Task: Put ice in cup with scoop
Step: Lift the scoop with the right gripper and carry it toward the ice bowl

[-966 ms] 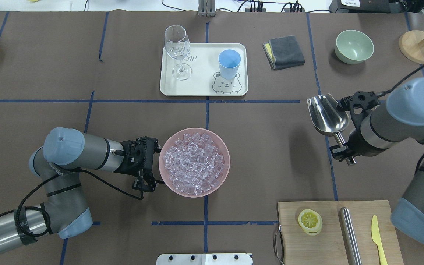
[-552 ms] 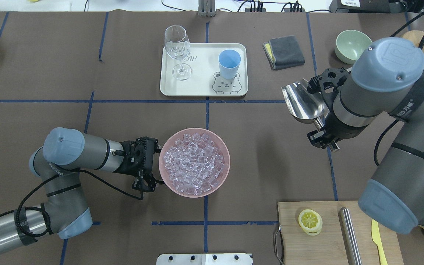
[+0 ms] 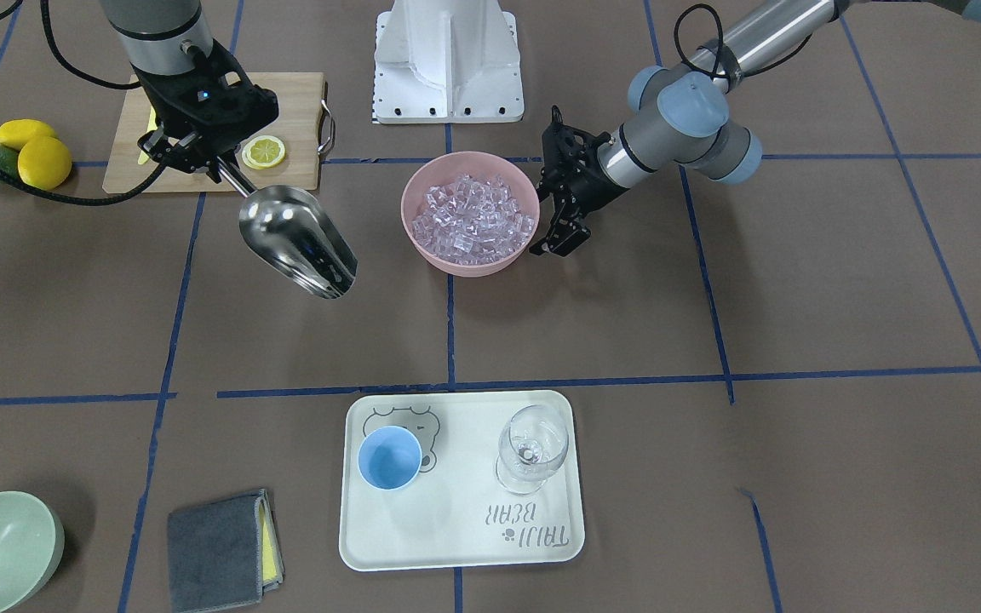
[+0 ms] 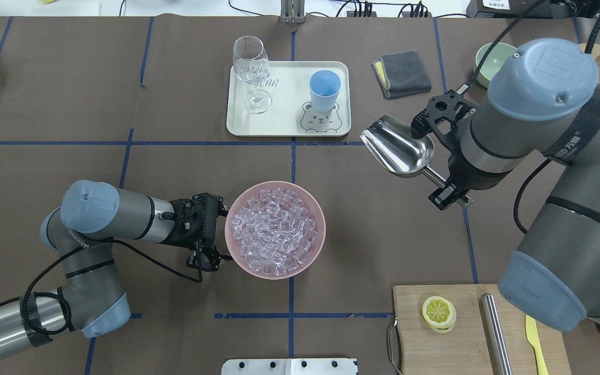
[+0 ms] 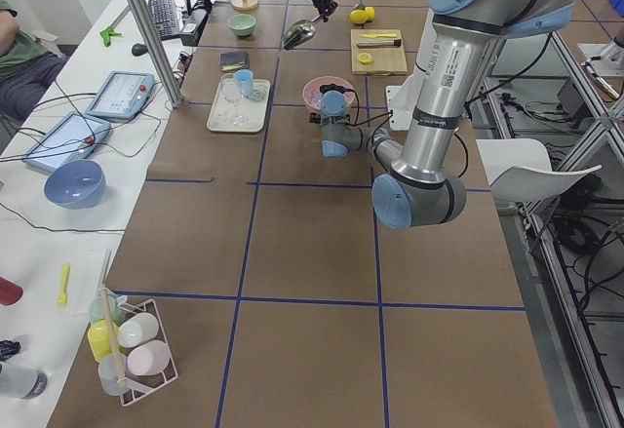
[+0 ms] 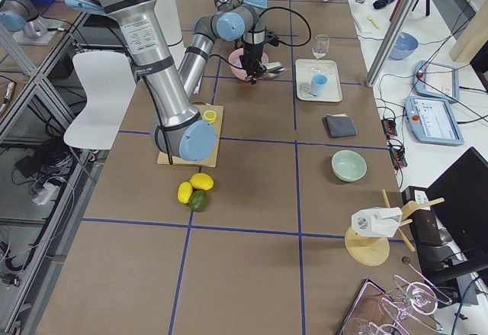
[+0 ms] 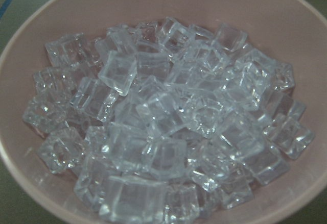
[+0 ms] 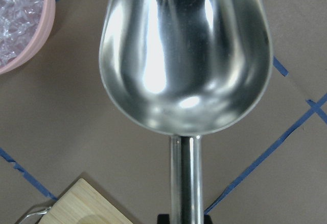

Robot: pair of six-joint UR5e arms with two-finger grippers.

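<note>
The shiny steel scoop [image 4: 398, 151] hangs empty above the table, right of the pink bowl [image 4: 324, 229] and near the tray's right corner. My right gripper [image 4: 446, 194] is shut on its thin handle [image 8: 186, 183], and the trough [image 8: 186, 55] holds nothing. The ice [image 4: 274, 232] fills the pink bowl as a heap of clear cubes [image 7: 163, 127]. The light-blue cup [image 4: 324, 88] stands empty and upright on the white tray [image 4: 284, 122]. My left gripper [image 4: 211, 259] rests against the bowl's left rim; it is wide open and does not grip it.
A stemmed glass [image 4: 250, 65] shares the tray. A grey cloth [image 4: 401, 73] and a pale green bowl [image 4: 487, 57] lie at the far right. Near the front right, a cutting board [image 4: 461, 333] carries a lemon slice [image 4: 439, 313], a steel rod [image 4: 495, 333] and a yellow knife [image 4: 534, 344].
My right arm has carried the scoop leftward, from the right side towards the table's middle, and turned its mouth to the left. The left arm and the bowl have not moved.
</note>
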